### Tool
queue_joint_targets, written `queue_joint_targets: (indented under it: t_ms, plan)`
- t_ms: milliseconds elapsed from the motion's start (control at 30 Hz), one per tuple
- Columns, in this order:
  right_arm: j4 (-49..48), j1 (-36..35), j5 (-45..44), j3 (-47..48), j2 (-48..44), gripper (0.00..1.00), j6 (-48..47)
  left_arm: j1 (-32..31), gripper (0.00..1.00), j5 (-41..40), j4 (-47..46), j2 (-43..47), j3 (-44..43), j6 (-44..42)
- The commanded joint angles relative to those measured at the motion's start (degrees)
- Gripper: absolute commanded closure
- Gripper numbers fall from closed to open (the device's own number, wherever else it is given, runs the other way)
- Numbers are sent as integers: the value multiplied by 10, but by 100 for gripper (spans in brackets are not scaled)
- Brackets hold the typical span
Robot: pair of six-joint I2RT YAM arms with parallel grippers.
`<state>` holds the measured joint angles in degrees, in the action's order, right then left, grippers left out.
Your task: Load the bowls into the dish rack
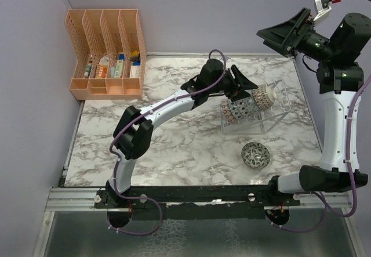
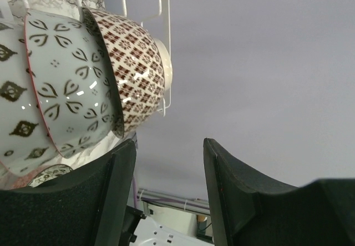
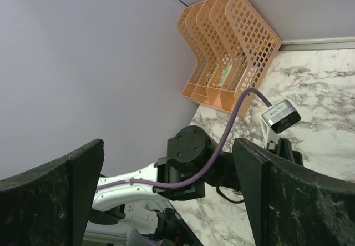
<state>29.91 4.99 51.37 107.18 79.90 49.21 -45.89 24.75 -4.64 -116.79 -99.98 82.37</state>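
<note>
The wire dish rack (image 1: 272, 109) stands at the right middle of the table and holds several bowls on edge. In the left wrist view a brown-patterned bowl (image 2: 138, 68) and a white leaf-patterned bowl with a red rim (image 2: 72, 85) lean inside the rack's wires (image 2: 167, 46). A dark grey-green bowl (image 1: 255, 155) sits upright on the table in front of the rack. My left gripper (image 1: 248, 84) (image 2: 169, 146) is open and empty beside the racked bowls. My right gripper (image 1: 273, 39) (image 3: 168, 146) is open and empty, raised high at the far right.
An orange plastic file organiser (image 1: 107, 51) (image 3: 230, 46) with small items stands at the back left corner. Grey walls close the left, back and right sides. The left arm (image 3: 191, 157) stretches across the marble table (image 1: 174, 147).
</note>
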Motion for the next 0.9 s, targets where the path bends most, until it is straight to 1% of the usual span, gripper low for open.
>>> queue_joint_targets:
  t_ms: [0, 67, 167, 267, 300, 333, 400, 467, 567, 733, 833, 867]
  plan:
    - [-4, 4, 9, -2, -16, 1, 1, 3, 45, -10, 53, 57, 4, -70]
    - [-4, 4, 8, -3, -17, 1, 1, 3, 44, -18, 101, 75, -8, -120]
    - [-2, 4, 5, -2, -16, 1, 1, 3, 41, -35, 171, 108, -13, -219]
    - [0, 4, 1, 0, -15, 1, 0, -1, 40, -30, 215, 145, 6, -328]
    - [1, 4, 0, 0, -16, 1, 0, -5, 40, -32, 236, 156, 12, -368]
    - [2, 4, -2, 2, -15, 1, 0, -12, 39, -31, 253, 165, 21, -428]
    - [5, 4, -6, 6, -13, 1, -2, -29, 39, -26, 274, 186, 47, -499]
    - [10, 4, -12, 10, -13, 1, -2, -54, 39, -27, 271, 212, 84, -560]
    - [16, 4, -18, 11, -13, 0, -6, -106, 30, -49, 259, 233, 124, -632]
    - [24, 4, -23, 15, -14, 0, -6, -187, 27, -84, 228, 220, 152, -737]
    - [29, 4, -23, 14, -17, 0, -6, -229, 25, -105, 213, 200, 155, -801]
    - [33, 4, -22, 13, -18, 0, -8, -242, 24, -109, 209, 180, 154, -820]
